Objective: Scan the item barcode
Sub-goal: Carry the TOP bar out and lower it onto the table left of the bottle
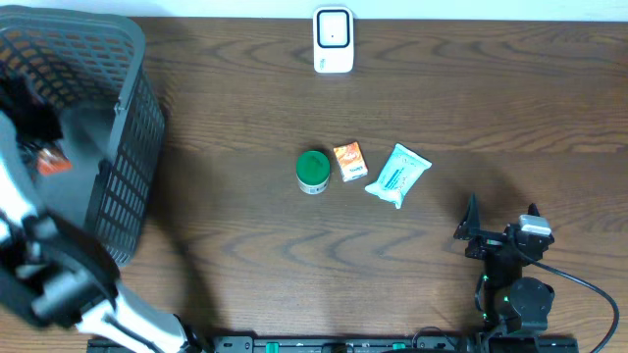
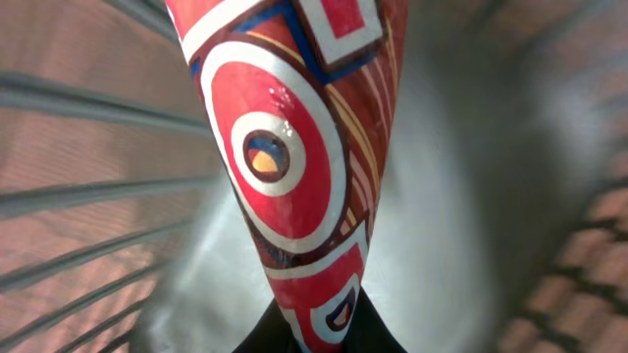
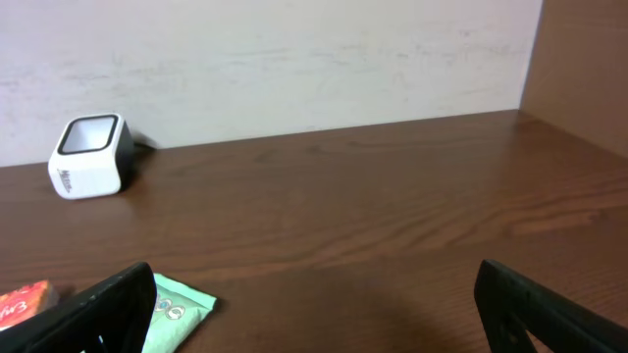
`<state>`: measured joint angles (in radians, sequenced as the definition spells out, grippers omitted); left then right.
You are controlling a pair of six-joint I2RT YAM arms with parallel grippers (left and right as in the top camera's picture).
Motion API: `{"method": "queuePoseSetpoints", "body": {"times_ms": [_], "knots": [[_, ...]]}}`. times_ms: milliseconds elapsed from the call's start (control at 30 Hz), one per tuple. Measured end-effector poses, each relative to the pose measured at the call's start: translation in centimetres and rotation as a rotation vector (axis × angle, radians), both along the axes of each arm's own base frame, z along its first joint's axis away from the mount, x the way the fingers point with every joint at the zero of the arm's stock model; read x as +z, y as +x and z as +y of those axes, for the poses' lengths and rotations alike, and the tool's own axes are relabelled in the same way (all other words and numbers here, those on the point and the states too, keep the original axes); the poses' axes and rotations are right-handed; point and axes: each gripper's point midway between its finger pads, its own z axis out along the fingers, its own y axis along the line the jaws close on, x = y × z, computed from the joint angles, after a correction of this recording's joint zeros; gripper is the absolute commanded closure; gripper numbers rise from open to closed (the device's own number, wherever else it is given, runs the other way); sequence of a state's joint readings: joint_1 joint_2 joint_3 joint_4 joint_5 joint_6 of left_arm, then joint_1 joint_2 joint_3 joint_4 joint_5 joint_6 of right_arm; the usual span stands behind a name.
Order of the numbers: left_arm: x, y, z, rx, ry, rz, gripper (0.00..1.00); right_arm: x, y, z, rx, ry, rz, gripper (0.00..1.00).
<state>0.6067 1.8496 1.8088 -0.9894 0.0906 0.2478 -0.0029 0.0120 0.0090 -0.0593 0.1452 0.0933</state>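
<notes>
**Overhead view.** The left hand (image 1: 37, 126) is down inside the basket (image 1: 128, 196) at the left end of the worktop (image 1: 245, 275), at the red packet (image 1: 51, 162). The scanner (image 1: 333, 40) stands at the far edge, well apart from the basket. Raise the packet straight up until it clears the basket wall, and only then carry it toward the scanner. The right hand (image 1: 500, 218) is parked at the front right and touches nothing.

**Left wrist view.** The red packet (image 2: 285, 167) fills the frame. Its near end is pinched between the dark fingers (image 2: 263, 340), so the left hand is clenched on the packet. No barcode shows on this face, and it is probably on another side. Expect to turn the packet before facing it to the scanner window. The grip is at one end only, so move slowly.

**Right wrist view.** The right hand (image 3: 314, 314) is released, with its fingers spread wide and nothing between them. The scanner (image 3: 90, 155) sits ahead on the left.
</notes>
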Motion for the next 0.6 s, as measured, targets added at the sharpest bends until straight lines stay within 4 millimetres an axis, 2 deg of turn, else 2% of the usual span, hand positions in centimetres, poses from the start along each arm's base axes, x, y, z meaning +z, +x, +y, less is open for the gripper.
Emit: {"method": "queuePoseSetpoints", "body": {"times_ms": [67,100,167,233,300,333,367,400,467,500,533,600], "knots": [[6.3,-0.3,-2.0,-0.003,0.031,-0.163,0.93,0.0,0.0,0.0,0.000,0.000,0.000,0.01],[8.6,-0.4,-3.5,-0.020,0.030,-0.226,0.93,0.0,0.0,0.0,0.000,0.000,0.000,0.01],[14.1,-0.3,-9.3,-0.127,0.003,-0.386,0.93,0.0,0.0,0.0,0.000,0.000,0.000,0.01],[17.2,-0.1,-15.7,-0.279,-0.030,-0.477,0.93,0.0,0.0,0.0,0.000,0.000,0.000,0.01],[18.7,0.0,-23.0,-0.465,-0.087,-0.522,0.93,0.0,0.0,0.0,0.000,0.000,0.000,0.01],[19.0,-0.2,-27.7,-0.591,-0.138,-0.528,0.92,0.0,0.0,0.0,0.000,0.000,0.000,0.01],[18.7,-0.3,-29.8,-0.644,-0.160,-0.518,0.93,0.0,0.0,0.0,0.000,0.000,0.000,0.01],[17.9,-0.5,-32.7,-0.711,-0.185,-0.492,0.93,0.0,0.0,0.0,0.001,0.000,0.000,0.01],[15.3,-0.5,-36.5,-0.780,-0.226,-0.413,0.93,0.0,0.0,0.0,0.000,0.000,0.000,0.01],[13.1,-0.2,-37.8,-0.792,-0.241,-0.353,0.93,0.0,0.0,0.0,0.000,0.000,0.000,0.01],[11.1,0.1,-38.4,-0.784,-0.244,-0.301,0.93,0.0,0.0,0.0,0.000,0.000,0.000,0.01],[5.7,1.2,-39.0,-0.751,-0.239,-0.174,0.93,0.0,0.0,0.0,0.000,0.000,0.000,0.01]]}}
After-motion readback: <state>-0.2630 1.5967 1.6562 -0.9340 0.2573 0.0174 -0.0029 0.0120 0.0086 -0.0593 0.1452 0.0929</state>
